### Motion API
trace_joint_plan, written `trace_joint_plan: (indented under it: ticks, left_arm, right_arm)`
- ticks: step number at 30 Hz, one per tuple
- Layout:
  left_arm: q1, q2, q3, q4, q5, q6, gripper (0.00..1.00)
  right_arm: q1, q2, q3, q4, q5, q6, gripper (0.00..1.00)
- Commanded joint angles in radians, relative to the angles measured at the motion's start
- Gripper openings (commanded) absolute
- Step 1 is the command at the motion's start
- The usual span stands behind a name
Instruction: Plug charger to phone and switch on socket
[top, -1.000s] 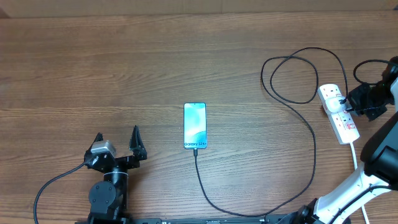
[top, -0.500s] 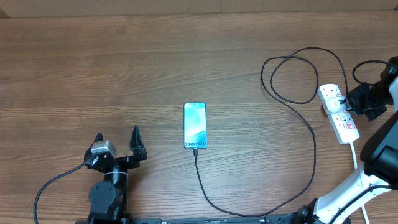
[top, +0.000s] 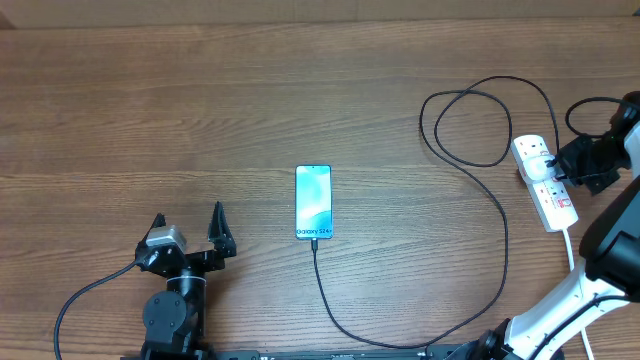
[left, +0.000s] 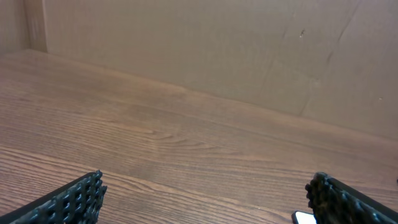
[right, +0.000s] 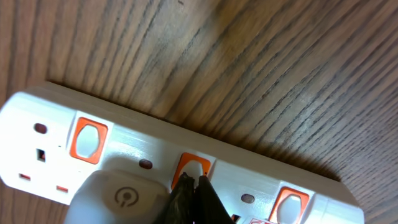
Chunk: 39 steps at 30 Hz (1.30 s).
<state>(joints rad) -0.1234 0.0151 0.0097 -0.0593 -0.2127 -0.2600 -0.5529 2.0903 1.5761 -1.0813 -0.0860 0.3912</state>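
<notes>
Fingers (right: 185, 198) of right gripper (top: 564, 172) pinched together, nothing between them, tips against the middle orange switch (right: 191, 165) of the socket (top: 556, 206) near the table (top: 150, 100) right edge. Left gripper (top: 188, 222) spread wide, empty, beside the phone (top: 313, 202). Charger (top: 505, 232) loops from socket to the phone's near end.

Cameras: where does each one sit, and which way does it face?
Overhead: above the table, facing down at phone, charger, socket; left arm, right arm show.
Left wrist: low, facing across wood to a cardboard wall; open fingers show.
Right wrist: close over the socket, facing its switch; shut fingers show.
Shared: overhead and right wrist both see the socket.
</notes>
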Motion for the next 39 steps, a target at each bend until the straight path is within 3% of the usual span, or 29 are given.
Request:
trace_joint_plan:
  ticks: [1,35,39]
  left_arm:
    - [0.005,-0.008,-0.005,0.002,0.010,-0.006,1.00]
    - [0.005,-0.008,-0.005,0.002,0.010,-0.006,1.00]
    - [0.005,-0.008,-0.005,0.002,0.010,-0.006,1.00]
  right_arm:
    - [0.038,0.016,-0.006,0.006,-0.066,-0.003,0.04]
    - [0.048,0.058,0.000,-0.033,-0.063,-0.003,0.04]
    - [0.042,0.033,0.044,-0.102,0.055,0.040,0.04]
